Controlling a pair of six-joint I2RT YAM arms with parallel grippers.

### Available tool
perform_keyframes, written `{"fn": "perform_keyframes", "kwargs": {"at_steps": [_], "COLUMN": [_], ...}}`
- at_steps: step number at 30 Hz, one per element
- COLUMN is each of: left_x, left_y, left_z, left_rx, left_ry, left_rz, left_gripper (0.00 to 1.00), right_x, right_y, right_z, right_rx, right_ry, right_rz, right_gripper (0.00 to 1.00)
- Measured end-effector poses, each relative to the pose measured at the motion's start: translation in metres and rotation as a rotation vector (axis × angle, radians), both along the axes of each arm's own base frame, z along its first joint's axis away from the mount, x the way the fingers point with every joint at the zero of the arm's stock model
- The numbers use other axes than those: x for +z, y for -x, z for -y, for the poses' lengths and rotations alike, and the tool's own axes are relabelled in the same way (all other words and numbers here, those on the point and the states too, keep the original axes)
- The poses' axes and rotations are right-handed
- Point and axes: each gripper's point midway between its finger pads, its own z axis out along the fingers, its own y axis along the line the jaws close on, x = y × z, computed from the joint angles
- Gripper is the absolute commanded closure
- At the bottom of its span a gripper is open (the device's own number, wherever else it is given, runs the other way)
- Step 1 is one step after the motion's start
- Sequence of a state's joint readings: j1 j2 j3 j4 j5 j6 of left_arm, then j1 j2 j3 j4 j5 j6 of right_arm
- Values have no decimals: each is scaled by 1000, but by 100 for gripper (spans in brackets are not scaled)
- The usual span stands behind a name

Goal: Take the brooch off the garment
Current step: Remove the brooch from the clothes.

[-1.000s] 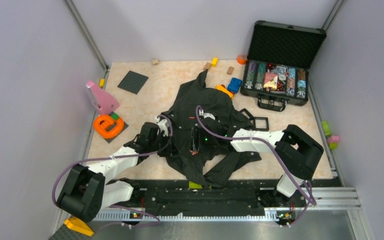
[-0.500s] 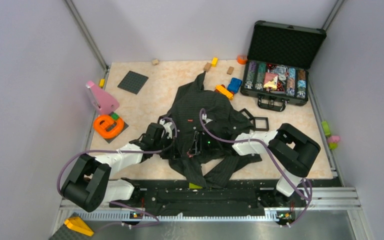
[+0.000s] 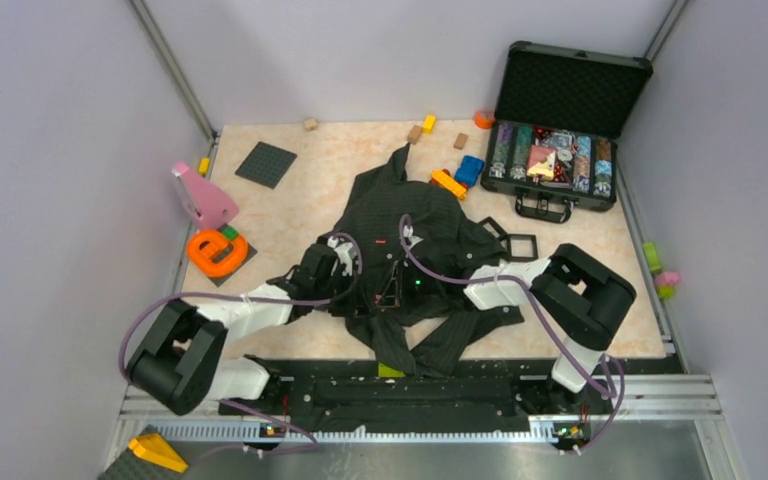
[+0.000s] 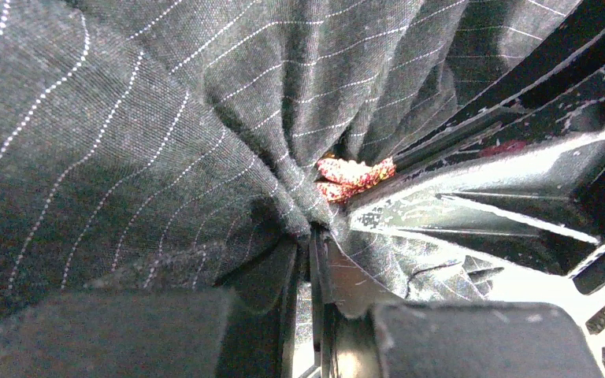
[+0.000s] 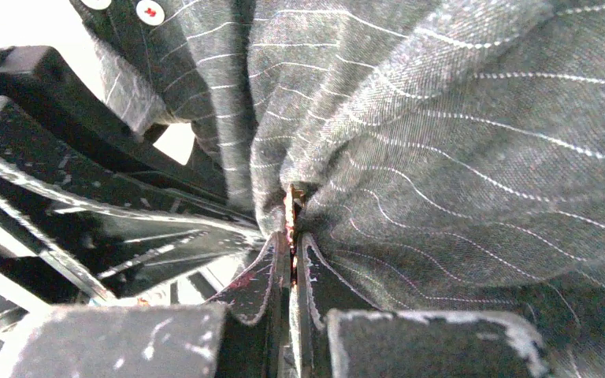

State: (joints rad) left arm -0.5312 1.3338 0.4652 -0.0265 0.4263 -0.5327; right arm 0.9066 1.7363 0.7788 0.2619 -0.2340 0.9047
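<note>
The garment [image 3: 400, 215], a dark pinstriped shirt, lies crumpled mid-table. My left gripper [image 3: 352, 274] comes in from the left and my right gripper [image 3: 388, 288] from the right; they meet on its front. In the left wrist view my left gripper [image 4: 315, 240] is shut on a bunched fold of garment [image 4: 126, 118]. The brooch [image 4: 352, 174], a small speckled red piece, shows at the tips of the right gripper's fingers [image 4: 473, 205]. In the right wrist view my right gripper [image 5: 291, 236] is shut on a thin sliver of brooch [image 5: 290, 206] against the garment [image 5: 480, 118].
An open black case [image 3: 560, 150] of chips stands at the back right. Black square frames [image 3: 520, 245] lie beside the shirt's right side. A pink piece [image 3: 203, 195], an orange ring [image 3: 217, 250] and a dark baseplate [image 3: 265, 163] are at the left. Small blocks [image 3: 469, 170] lie behind the shirt.
My right gripper's jaws have closed. The left arm has slid rightward, bringing its gripper closer to the right one on the shirt front.
</note>
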Motion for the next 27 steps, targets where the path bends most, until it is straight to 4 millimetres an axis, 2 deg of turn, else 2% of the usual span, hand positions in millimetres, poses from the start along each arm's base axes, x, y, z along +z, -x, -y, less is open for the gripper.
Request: {"fn": "perform_keyframes", "kwargs": {"at_steps": [2, 4, 5, 8, 9, 10, 12, 15, 20, 22, 24, 27], "left_x": [5, 13, 17, 28, 30, 33, 40, 62, 129, 147, 157, 152], "left_y": [0, -1, -2, -6, -7, -7, -8, -11, -20, -21, -20, -18], "left_z": [-6, -13, -15, -18, -18, -18, -18, -19, -22, -23, -24, -21], "left_rx": [22, 55, 70, 94, 95, 93, 86, 78, 82, 81, 83, 44], "left_ry": [-14, -22, -21, -11, -7, -3, 8, 38, 144, 188, 236, 266], "left_rz": [31, 77, 98, 147, 158, 169, 199, 291, 608, 728, 840, 941], "left_gripper": [86, 84, 79, 51, 45, 42, 39, 37, 36, 32, 32, 32], "right_x": [2, 12, 19, 47, 67, 79, 98, 110, 117, 120, 125, 132], "right_y": [-3, -6, -9, -18, -25, -28, -29, -26, -23, -23, -23, -22], "right_z": [5, 20, 27, 43, 47, 48, 48, 46, 57, 64, 69, 70], "right_rx": [-13, -40, -57, -105, -124, -132, -135, -139, -224, -281, -338, -398], "right_ry": [-7, -24, -39, -100, -143, -169, -209, -232, -240, -247, -255, -266], "right_rz": [7, 18, 27, 61, 90, 107, 124, 100, -14, -71, -135, -227], "right_gripper": [100, 100, 100, 100, 100, 100, 100, 100, 100, 100, 100, 100]}}
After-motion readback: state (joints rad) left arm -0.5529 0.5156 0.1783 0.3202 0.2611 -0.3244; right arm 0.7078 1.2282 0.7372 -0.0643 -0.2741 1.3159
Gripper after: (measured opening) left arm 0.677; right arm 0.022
